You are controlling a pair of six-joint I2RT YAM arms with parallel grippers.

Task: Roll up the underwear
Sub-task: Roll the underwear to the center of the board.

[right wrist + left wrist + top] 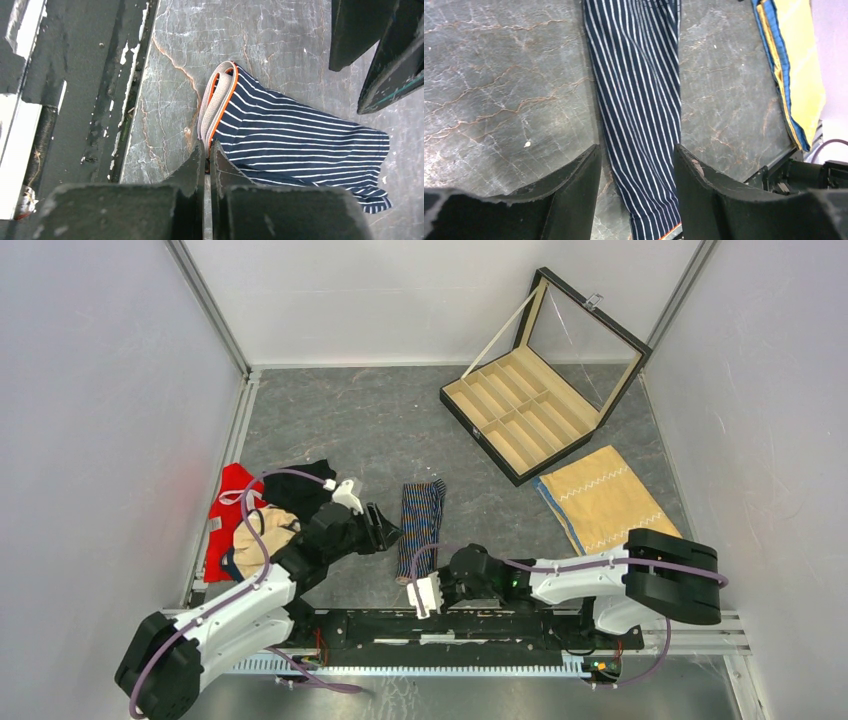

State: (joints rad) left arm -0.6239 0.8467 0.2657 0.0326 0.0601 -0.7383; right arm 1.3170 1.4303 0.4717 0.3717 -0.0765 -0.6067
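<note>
My right gripper has its fingers pressed together at the orange-trimmed waistband of the striped underwear; whether they pinch the fabric I cannot tell. My left gripper hangs with jaws apart, the strip showing between them, holding nothing. The underwear lies folded into a narrow band near the middle of the table's near edge. Its long axis runs from that edge toward the far one, waistband nearest me. Bare table lies on both sides of it. A clothes pile hugs the left edge, a tan cloth the right, and an open box sits toward the far right corner.
</note>
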